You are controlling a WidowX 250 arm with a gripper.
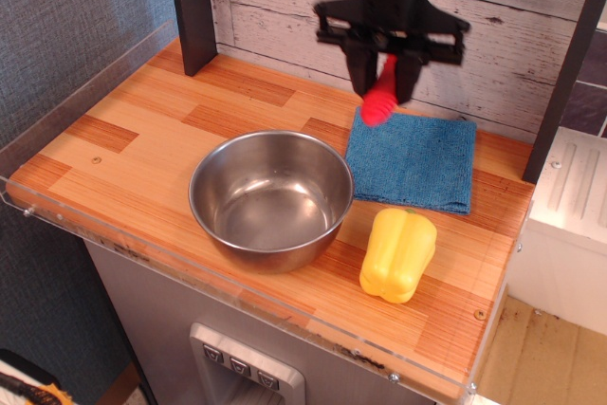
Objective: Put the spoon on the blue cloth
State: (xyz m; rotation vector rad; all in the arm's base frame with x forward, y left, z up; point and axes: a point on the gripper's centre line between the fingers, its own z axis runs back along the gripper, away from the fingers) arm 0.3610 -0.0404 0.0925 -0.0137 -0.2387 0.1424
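Note:
My black gripper [384,71] hangs above the back left part of the blue cloth [413,158] and is shut on the spoon [381,98]. Only the spoon's thick red handle shows, hanging down from between the fingers; its metal head is hidden inside the gripper. The handle's tip is held in the air over the cloth's left back corner. The blue cloth lies flat on the wooden counter [142,130], right of the steel bowl.
A steel bowl [271,194] stands at the counter's middle front. A yellow pepper [397,253] lies at the front right, just before the cloth. A dark post [193,7] stands at the back left, another [566,73] at the right. A clear guard rims the counter's edge.

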